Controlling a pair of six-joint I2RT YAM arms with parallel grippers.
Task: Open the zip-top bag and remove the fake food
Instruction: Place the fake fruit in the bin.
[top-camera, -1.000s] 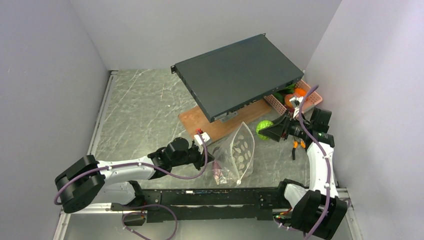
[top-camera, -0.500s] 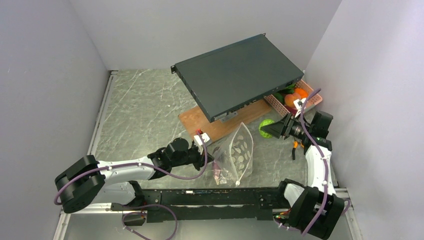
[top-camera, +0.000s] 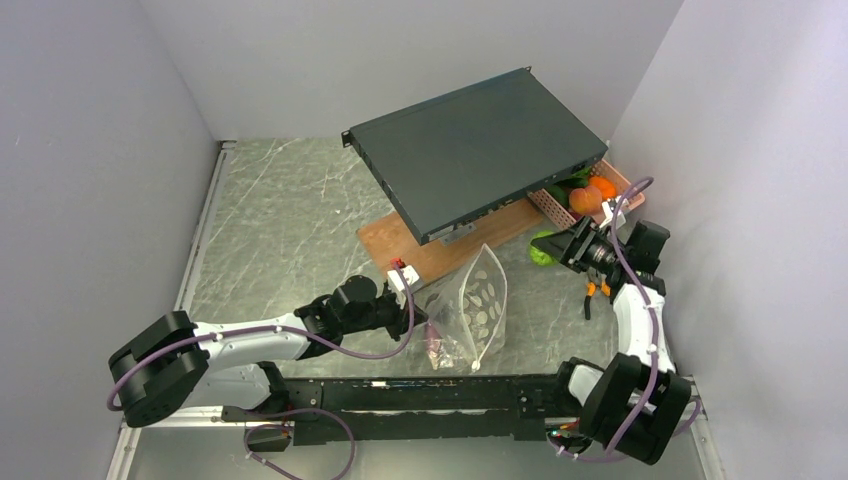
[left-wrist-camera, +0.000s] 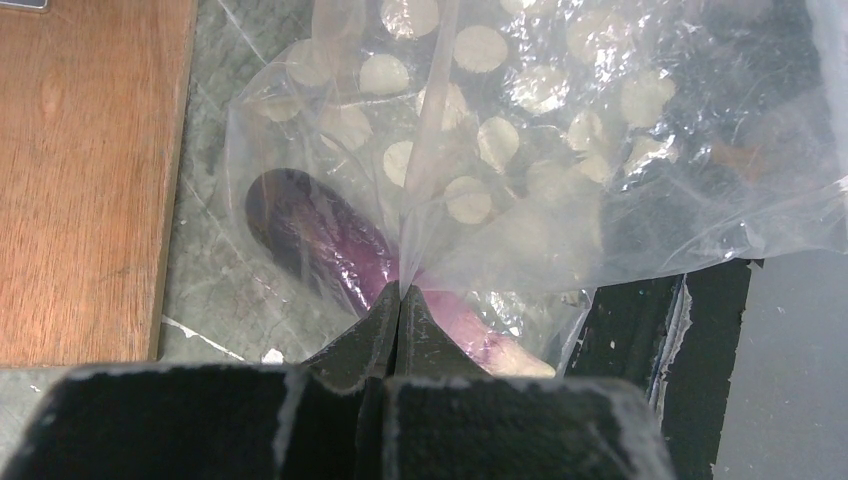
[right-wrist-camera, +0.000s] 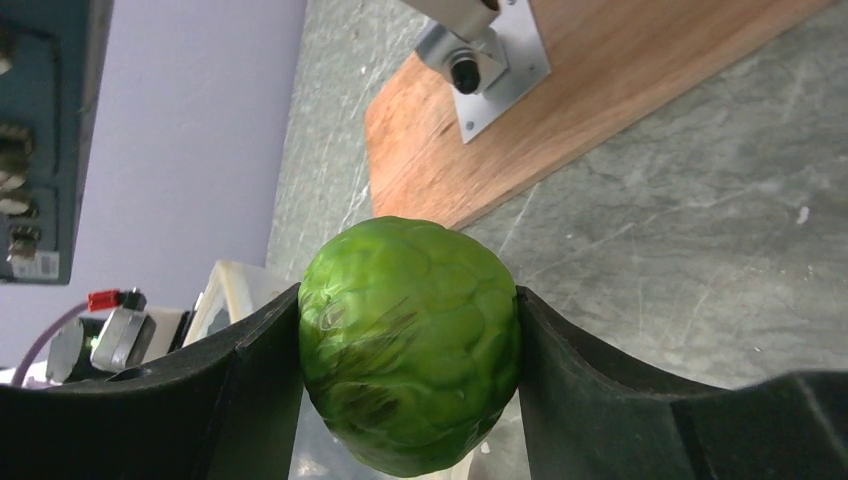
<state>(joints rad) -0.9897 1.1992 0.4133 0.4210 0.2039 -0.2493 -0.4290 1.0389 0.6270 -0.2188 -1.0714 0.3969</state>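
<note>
The clear zip-top bag (top-camera: 478, 308) lies at the table's front with pale dots on its plastic. My left gripper (top-camera: 420, 318) is shut, pinching a fold of the bag (left-wrist-camera: 470, 130) between its tips (left-wrist-camera: 400, 292). A purple toy eggplant (left-wrist-camera: 318, 238) shows inside the bag just beyond the fingers. My right gripper (top-camera: 553, 247) hangs above the table to the right, shut on a round green leafy piece of fake food (right-wrist-camera: 410, 345), which bulges past both black fingers (right-wrist-camera: 250, 370). In the top view the green piece (top-camera: 541, 251) peeks out left of that gripper.
A pink lattice basket (top-camera: 631, 190) at the back right holds orange and green toy pieces (top-camera: 588, 197). A large dark flat case (top-camera: 475, 150) sits tilted on a wooden board (top-camera: 400, 245). Orange-handled pliers (top-camera: 592, 292) lie under the right arm. Walls close both sides.
My right gripper has carried the green piece down and to the right, closer to the pink basket. The left gripper and the bag have not moved.
</note>
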